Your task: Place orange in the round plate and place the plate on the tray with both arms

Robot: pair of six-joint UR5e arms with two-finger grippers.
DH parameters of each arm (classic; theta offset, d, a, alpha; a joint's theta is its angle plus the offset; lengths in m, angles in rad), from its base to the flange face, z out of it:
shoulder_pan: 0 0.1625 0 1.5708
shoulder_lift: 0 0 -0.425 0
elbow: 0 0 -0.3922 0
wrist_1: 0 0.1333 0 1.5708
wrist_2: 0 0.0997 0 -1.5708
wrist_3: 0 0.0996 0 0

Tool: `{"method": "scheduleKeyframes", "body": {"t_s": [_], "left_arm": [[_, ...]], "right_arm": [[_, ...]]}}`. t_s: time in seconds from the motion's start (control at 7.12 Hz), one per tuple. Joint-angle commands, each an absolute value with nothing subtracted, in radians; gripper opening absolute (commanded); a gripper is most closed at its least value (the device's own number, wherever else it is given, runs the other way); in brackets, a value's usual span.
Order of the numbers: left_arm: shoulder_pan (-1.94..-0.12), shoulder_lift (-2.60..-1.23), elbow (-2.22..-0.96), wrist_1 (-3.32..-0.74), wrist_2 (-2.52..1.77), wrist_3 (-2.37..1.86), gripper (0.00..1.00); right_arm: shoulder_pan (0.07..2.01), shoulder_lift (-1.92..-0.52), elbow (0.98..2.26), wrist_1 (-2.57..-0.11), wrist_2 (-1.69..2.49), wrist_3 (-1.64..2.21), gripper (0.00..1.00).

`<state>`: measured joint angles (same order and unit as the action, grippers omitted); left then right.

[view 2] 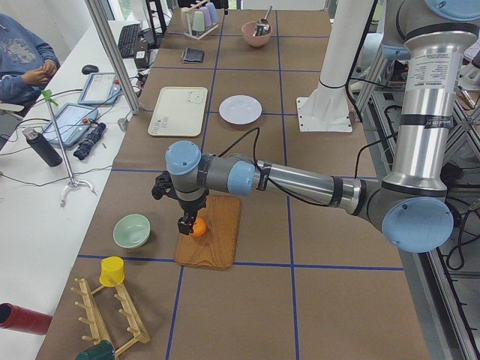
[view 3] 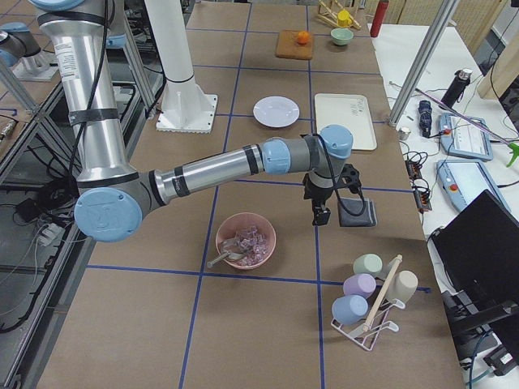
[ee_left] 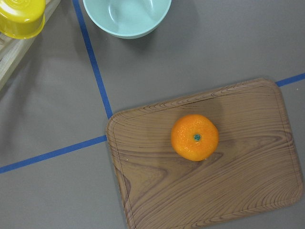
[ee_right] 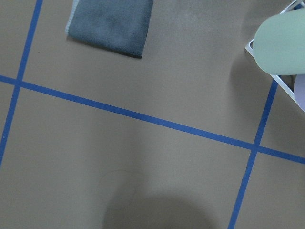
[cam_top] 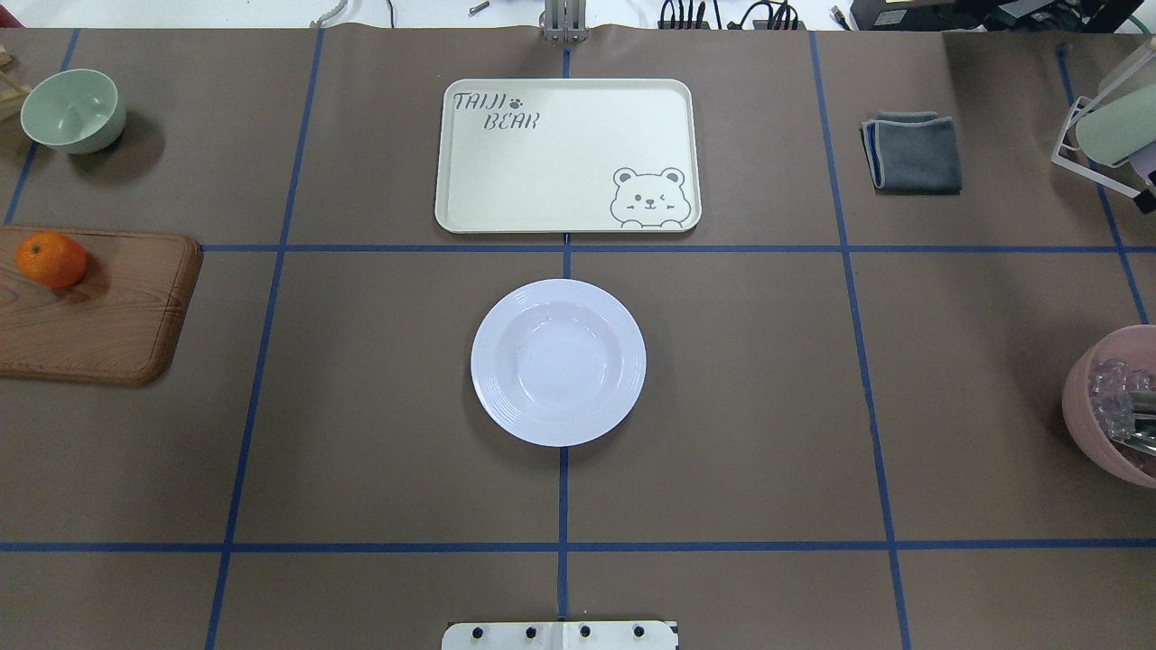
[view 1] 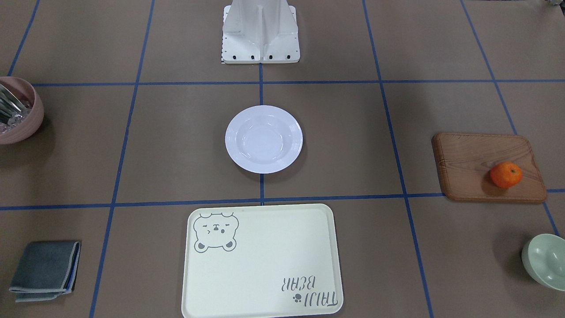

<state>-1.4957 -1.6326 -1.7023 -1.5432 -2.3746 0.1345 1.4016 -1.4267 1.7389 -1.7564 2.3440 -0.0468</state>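
Note:
The orange [view 1: 506, 174] rests on a brown wooden board [view 1: 468, 159] at the robot's left end of the table; the left wrist view has the orange [ee_left: 194, 137] almost centred. My left gripper [view 2: 187, 223] hangs just above it in the exterior left view; it is wide open. The round white plate [cam_top: 558, 362] sits empty mid-table. Beyond it lies the cream tray [cam_top: 578, 144], also empty. My right gripper [view 3: 320, 215] hovers beside a grey cloth [view 3: 357, 214] at the other end of the table; it is wide open too.
A pale green bowl [view 1: 547, 260] stands near the board. A pink bowl [cam_top: 1084, 397] with utensils and a cup rack [view 3: 369, 296] are at the robot's right end. A wooden rack with a yellow cup [view 2: 112, 270] is at the left end. A person [view 2: 22, 60] sits at a side desk.

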Motion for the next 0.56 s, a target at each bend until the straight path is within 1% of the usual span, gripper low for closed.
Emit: {"method": "scheduleKeyframes", "body": {"t_s": [0.0, 0.42], "left_arm": [[-1.497, -1.597, -1.713, -1.613, -2.372, 0.126, 0.98], [-1.496, -1.580, -1.713, -1.628, -2.372, 0.097, 0.98]], "right_arm": [[1.419, -1.468, 1.779, -1.756, 2.342, -0.048, 1.00], [1.419, -1.468, 1.782, -1.756, 2.341, -0.048, 1.00]]}}
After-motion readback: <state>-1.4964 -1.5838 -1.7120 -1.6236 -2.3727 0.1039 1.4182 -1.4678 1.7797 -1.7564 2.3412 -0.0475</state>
